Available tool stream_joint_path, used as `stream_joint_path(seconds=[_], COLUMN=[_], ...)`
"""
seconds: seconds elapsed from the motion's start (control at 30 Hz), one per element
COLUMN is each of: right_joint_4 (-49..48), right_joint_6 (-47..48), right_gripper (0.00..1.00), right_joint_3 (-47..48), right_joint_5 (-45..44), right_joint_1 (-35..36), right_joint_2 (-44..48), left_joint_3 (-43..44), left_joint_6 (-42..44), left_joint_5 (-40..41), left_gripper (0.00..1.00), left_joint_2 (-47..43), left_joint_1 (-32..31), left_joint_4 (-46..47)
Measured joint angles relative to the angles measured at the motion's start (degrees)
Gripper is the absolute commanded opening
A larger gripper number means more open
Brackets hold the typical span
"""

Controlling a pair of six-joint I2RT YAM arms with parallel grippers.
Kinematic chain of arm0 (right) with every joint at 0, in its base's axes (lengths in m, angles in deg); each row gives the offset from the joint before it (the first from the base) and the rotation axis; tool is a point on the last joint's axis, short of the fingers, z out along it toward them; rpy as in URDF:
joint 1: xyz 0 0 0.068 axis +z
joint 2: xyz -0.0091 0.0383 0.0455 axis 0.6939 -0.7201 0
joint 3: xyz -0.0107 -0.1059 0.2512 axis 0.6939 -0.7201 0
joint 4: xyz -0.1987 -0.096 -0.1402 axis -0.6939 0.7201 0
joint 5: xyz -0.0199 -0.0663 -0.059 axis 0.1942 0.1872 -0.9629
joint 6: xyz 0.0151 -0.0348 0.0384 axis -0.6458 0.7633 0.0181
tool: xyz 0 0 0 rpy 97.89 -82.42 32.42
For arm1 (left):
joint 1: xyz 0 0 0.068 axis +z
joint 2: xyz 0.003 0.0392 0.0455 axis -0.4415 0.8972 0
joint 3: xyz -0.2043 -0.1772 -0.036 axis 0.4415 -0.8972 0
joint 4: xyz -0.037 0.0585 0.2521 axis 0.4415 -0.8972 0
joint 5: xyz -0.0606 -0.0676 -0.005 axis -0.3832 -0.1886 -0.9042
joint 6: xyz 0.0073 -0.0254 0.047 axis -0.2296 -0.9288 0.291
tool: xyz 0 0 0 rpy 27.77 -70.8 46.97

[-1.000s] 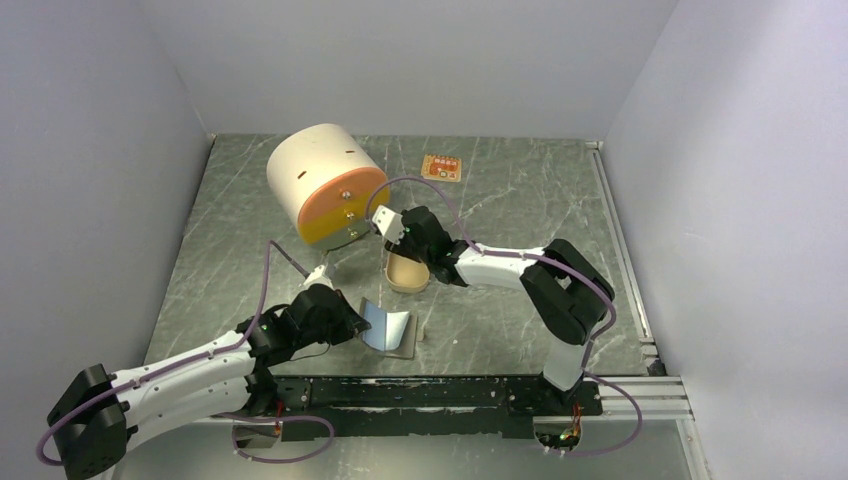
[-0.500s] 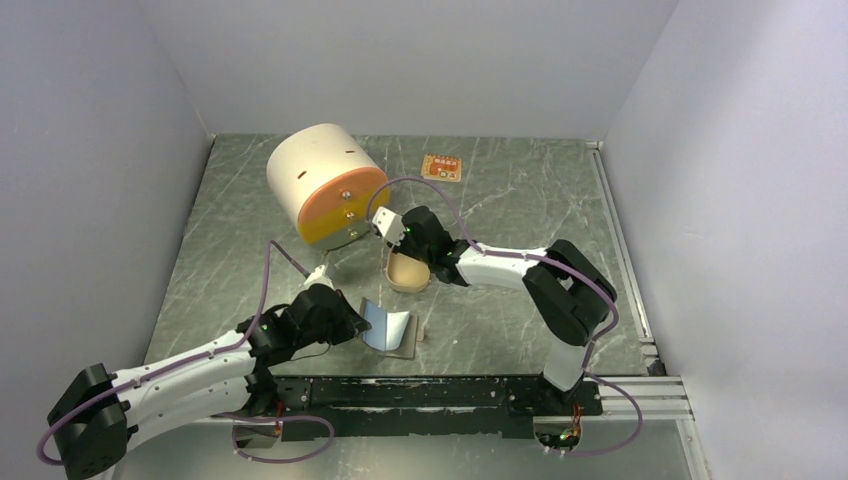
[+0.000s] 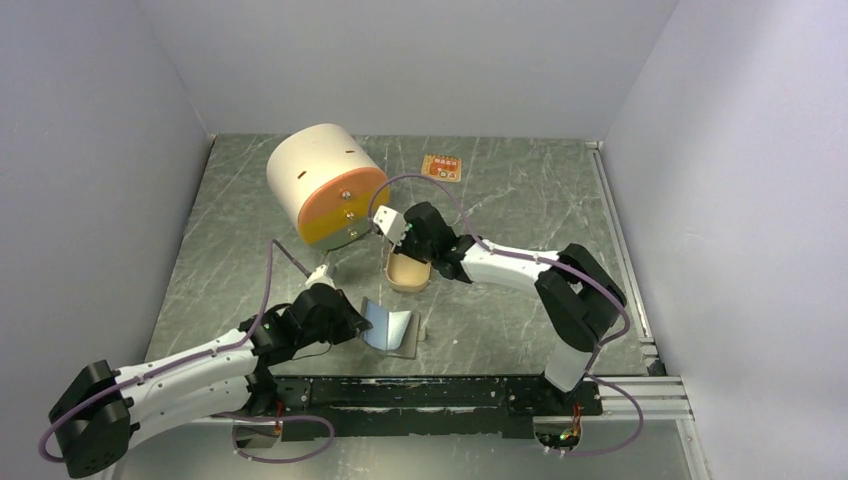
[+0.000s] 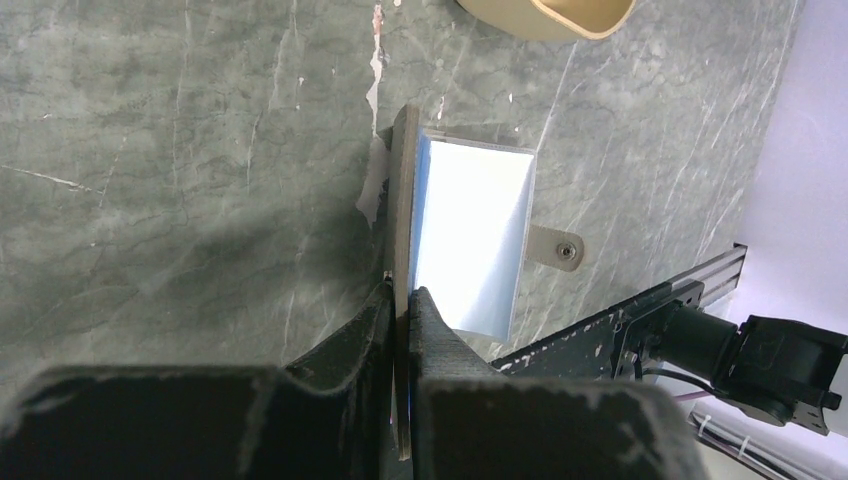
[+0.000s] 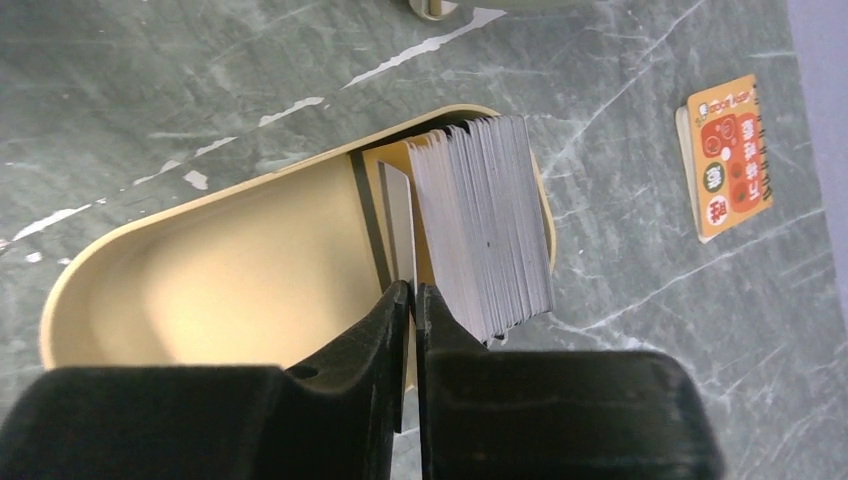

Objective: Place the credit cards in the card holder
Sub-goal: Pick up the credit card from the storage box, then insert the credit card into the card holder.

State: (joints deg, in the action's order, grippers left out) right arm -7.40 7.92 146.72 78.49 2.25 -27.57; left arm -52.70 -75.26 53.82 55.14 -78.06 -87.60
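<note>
My right gripper (image 5: 411, 295) pinches one card (image 5: 397, 225) in the tin (image 5: 200, 290); left gripper (image 4: 402, 305) clamps card holder (image 4: 470, 235) open. Next: lift straight, carry across.

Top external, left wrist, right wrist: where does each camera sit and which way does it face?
Top external: above and behind the bases, facing down on both arms.
Left wrist: along left gripper, shut on edge of open grey card holder.
Right wrist: down right gripper, pinching thin grey card.
Shared: tan oval tin in all three.
</note>
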Motion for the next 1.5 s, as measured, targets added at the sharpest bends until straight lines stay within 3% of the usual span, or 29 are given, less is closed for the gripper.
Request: stream_joint_path(seconds=[0.13,0.47,0.7,0.9,1.07,1.33,1.5], right_joint_4=[2.54,7.91,8.37,4.17,-0.33,-0.76,-3.5], right_joint_6=[-1.14,-10.16,-35.56,-63.04,-80.59,-90.84,-92.39], right_gripper=[0.0,0.0,0.0,0.0,0.0,0.0,0.0], right_joint_3=[0.24,0.24,-1.81,-14.78,-26.43,-30.45,-34.14], right_joint_5=[1.99,7.63,8.35,5.27,3.3,-0.81,-2.43], right_joint_1=[0.02,0.04,1.49,7.78,12.59,14.43,14.49], right_joint_2=[1.29,11.85,22.29,32.33,33.73,32.26,33.09], left_joint_3=[-0.02,-4.79,-5.46,-5.42,-5.44,-6.12,-6.71], left_joint_6=[-0.52,-4.66,-7.58,-8.63,-8.94,-9.03,-9.14], left_joint_5=[-0.04,-0.22,-1.4,-3.58,-4.5,-4.98,-5.09], left_gripper=[0.09,0.09,0.12,0.18,0.2,0.14,0.26], left_joint_2=[0.31,-0.02,6.29,11.54,11.5,8.85,8.41], left_joint_1=[0.0,0.0,0.0,0.0,0.0,0.0,0.0], left_joint_4=[0.35,8.11,15.54,18.97,19.15,19.12,18.97])
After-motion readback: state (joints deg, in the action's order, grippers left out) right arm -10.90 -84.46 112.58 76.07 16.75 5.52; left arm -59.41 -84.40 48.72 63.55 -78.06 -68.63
